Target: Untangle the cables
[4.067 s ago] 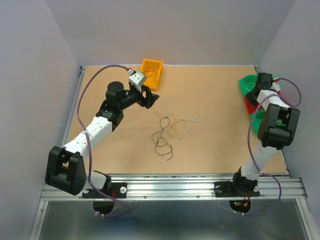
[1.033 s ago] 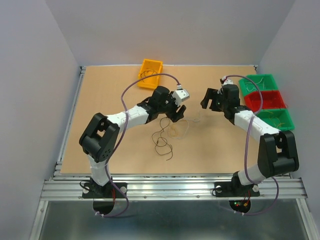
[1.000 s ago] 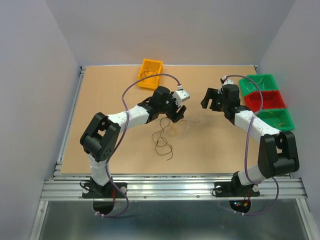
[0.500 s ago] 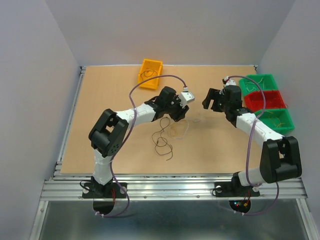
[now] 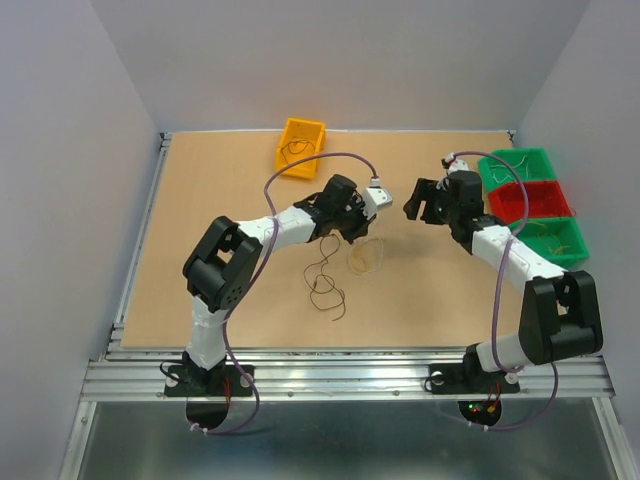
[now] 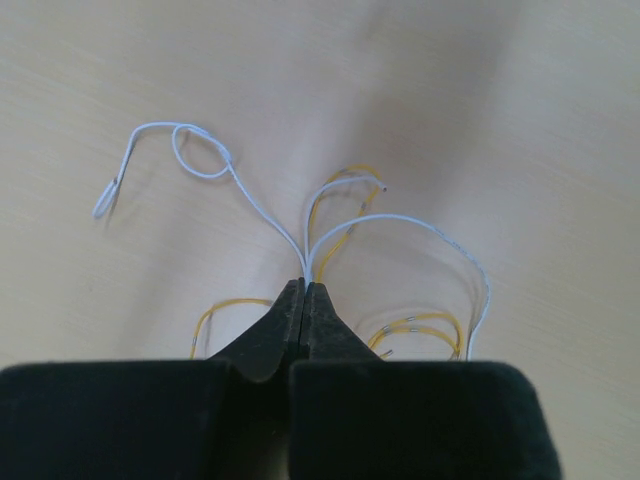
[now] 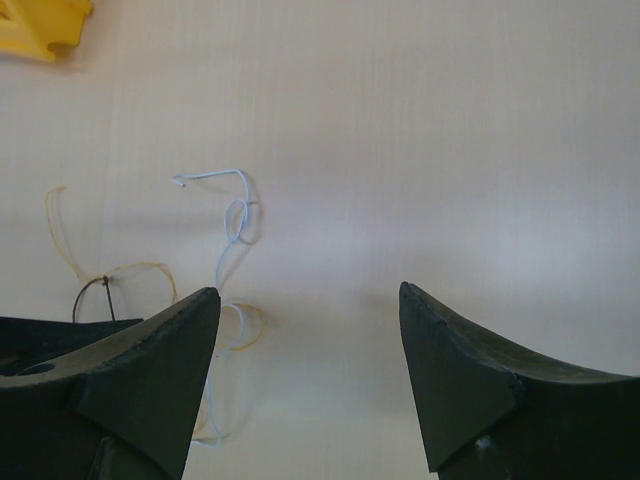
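Note:
The cables lie tangled mid-table: a dark brown wire (image 5: pixel 324 283) in loose loops and a tan-yellow loop (image 5: pixel 366 258) beside it. My left gripper (image 5: pixel 360 232) is at the top of the tangle, shut (image 6: pixel 305 286) on a whitish wire (image 6: pixel 200 160) and a yellow wire (image 6: pixel 340 195) that fan out from its tips. My right gripper (image 5: pixel 420 200) hovers open to the right of the tangle, apart from it. Between its fingers (image 7: pixel 310 300) is bare table, with the whitish wire (image 7: pixel 235 215) curling just left of the gap.
A yellow bin (image 5: pixel 301 147) with wires in it sits at the back. At the right edge stand a green bin (image 5: pixel 516 165), a red bin (image 5: pixel 530 200) and another green bin (image 5: pixel 548 240). Purple arm cables arc over the table.
My left gripper has come down, to the right and toward the front, and closed on the whitish and yellow wires. The yellow loop has drawn in a little. My right gripper has opened wide.

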Tool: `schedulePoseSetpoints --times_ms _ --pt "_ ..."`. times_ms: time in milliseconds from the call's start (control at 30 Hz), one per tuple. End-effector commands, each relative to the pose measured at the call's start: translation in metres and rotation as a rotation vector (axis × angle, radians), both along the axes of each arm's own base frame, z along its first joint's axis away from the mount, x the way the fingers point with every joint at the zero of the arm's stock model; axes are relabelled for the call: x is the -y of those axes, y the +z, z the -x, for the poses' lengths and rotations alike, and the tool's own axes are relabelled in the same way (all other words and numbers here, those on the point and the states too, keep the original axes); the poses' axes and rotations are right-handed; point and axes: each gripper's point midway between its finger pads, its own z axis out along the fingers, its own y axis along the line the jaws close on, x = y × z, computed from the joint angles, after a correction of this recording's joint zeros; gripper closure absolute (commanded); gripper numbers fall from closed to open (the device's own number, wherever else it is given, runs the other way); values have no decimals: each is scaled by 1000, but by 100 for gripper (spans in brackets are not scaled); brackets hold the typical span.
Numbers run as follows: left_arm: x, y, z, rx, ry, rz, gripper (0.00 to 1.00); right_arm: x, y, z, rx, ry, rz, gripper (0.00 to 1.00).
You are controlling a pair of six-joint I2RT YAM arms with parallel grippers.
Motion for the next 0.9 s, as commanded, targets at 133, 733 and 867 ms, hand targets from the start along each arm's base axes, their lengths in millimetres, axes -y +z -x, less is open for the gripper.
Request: schedulePoseSetpoints --times_ms 133,733,867 --pt "-1 76 8 114 -17 112 100 -51 17 12 132 342 -89 23" --pt "-23 141 46 156 -48 217 100 -128 56 65 385 872 -253 28" --pt "-27 138 44 166 -29 203 100 -120 57 48 375 755 -238 28"
